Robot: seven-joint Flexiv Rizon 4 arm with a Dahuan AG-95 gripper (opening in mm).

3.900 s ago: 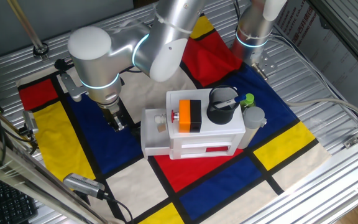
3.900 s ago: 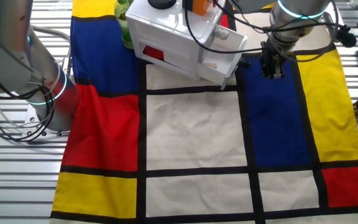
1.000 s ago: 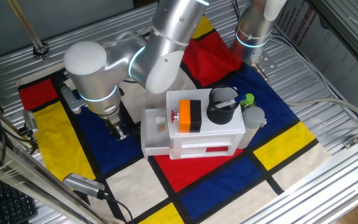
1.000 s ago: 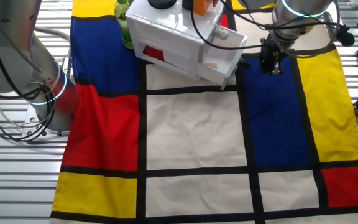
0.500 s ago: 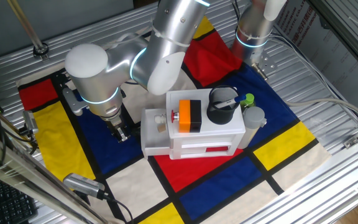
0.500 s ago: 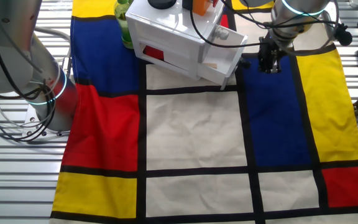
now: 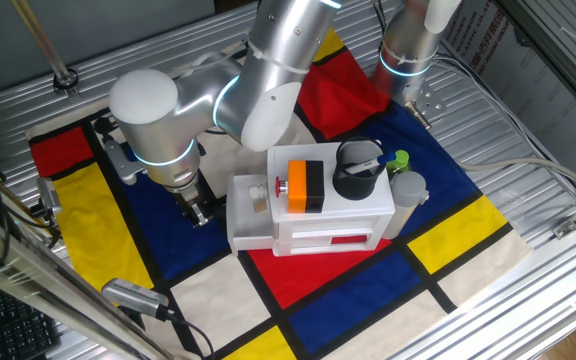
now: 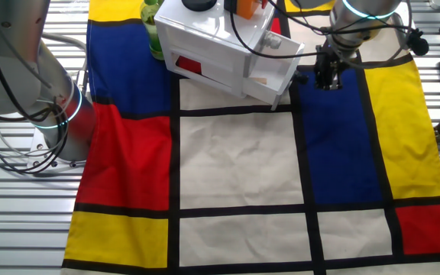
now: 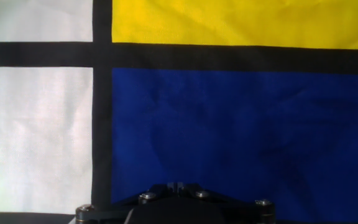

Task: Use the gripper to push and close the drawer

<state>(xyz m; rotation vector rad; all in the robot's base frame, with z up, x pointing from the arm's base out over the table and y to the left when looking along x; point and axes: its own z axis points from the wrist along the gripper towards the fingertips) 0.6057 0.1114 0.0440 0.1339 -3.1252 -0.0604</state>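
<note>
– So why does the gripper hang low beside the drawer?
– Probably to push its jutting end face; it's clenched

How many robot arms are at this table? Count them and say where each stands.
1. One arm reaches over the cloth, its gripper low beside the open drawer. Its base stands upright at the far edge, behind the cabinet. None looks hidden.

Ribbed metal table, colour-block cloth
</note>
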